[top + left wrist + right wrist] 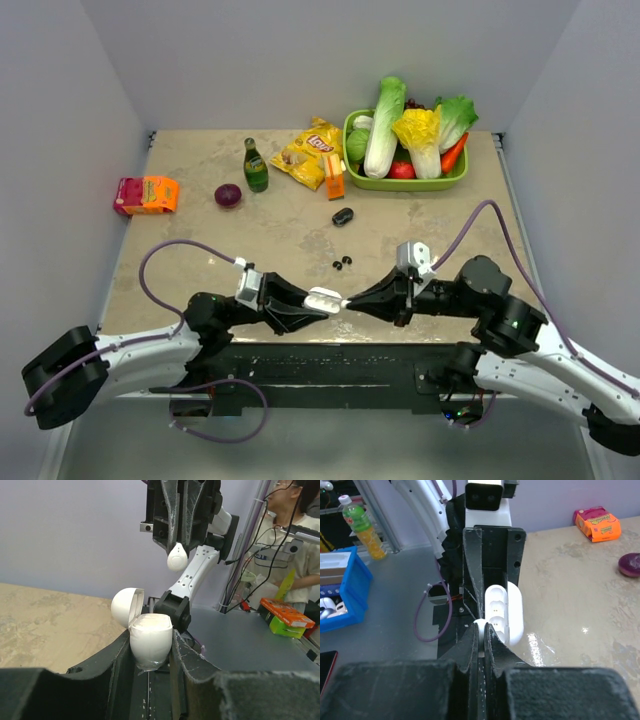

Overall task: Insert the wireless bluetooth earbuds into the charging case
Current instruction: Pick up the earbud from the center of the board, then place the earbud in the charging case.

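Observation:
My left gripper point(316, 301) is shut on the white charging case point(324, 297), held upright with its lid point(126, 606) flipped open. In the left wrist view the case point(150, 639) sits between my left fingers point(197, 667). My right gripper point(349, 301) is shut on a white earbud point(177, 559) and holds it just above and beyond the case. In the right wrist view the bud point(481, 625) shows at my right gripper's tips point(483, 632), right in front of the case's two empty sockets point(498, 611). Two black earbuds point(342, 263) lie on the table. The second white earbud is out of view.
A black case point(343, 215) lies mid-table. At the back stand a green basket point(405, 183) of vegetables, a chip bag point(308, 155), a green bottle point(255, 166), a purple onion point(228, 195) and an orange-pink packet point(146, 195). Walls close three sides.

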Robot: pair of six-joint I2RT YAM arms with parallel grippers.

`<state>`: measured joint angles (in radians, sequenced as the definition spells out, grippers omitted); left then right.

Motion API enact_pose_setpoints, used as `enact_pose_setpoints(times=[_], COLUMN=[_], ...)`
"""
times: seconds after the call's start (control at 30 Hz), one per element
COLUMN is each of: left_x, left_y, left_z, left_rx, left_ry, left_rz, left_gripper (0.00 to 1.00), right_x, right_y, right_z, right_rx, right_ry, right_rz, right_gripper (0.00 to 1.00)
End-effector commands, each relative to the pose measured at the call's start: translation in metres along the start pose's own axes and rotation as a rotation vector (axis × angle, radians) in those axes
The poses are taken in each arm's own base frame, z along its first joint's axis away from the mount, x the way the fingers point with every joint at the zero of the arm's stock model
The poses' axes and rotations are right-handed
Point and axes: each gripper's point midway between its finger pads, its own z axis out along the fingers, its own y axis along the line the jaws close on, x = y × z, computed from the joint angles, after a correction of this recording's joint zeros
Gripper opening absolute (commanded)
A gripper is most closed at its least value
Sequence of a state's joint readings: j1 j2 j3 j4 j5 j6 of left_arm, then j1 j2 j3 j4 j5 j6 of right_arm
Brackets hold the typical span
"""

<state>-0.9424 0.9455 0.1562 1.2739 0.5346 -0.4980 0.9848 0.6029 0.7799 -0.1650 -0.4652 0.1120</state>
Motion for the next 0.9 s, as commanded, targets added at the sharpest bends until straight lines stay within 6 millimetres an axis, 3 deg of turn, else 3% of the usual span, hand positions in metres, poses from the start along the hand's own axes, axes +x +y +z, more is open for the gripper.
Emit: enact_pose_setpoints(times=[0.0, 0.43, 0.87], left_x=[-0.030, -0.040, -0.043], left_y=[-0.014, -0.019, -0.024], left_z=[0.014, 0.018, 0.015], left_rx=[0.096, 0.122, 0.141], left_ry=[-0.081, -0.108, -0.115], left_rz=[0.050, 0.058, 0.057], left_gripper=[0.00, 0.00, 0.00], right_x=[-0.020, 0.001, 0.001], right_y=[0.010, 0.005, -0.011], right_z=[0.001, 0.014, 0.016], right_rx=[-0.040, -0.005, 0.096], right_ry=[-0.048, 0.043, 0.036], right_rz=[-0.045, -0.024, -0.019], right_gripper=[0.00, 0.00, 0.00])
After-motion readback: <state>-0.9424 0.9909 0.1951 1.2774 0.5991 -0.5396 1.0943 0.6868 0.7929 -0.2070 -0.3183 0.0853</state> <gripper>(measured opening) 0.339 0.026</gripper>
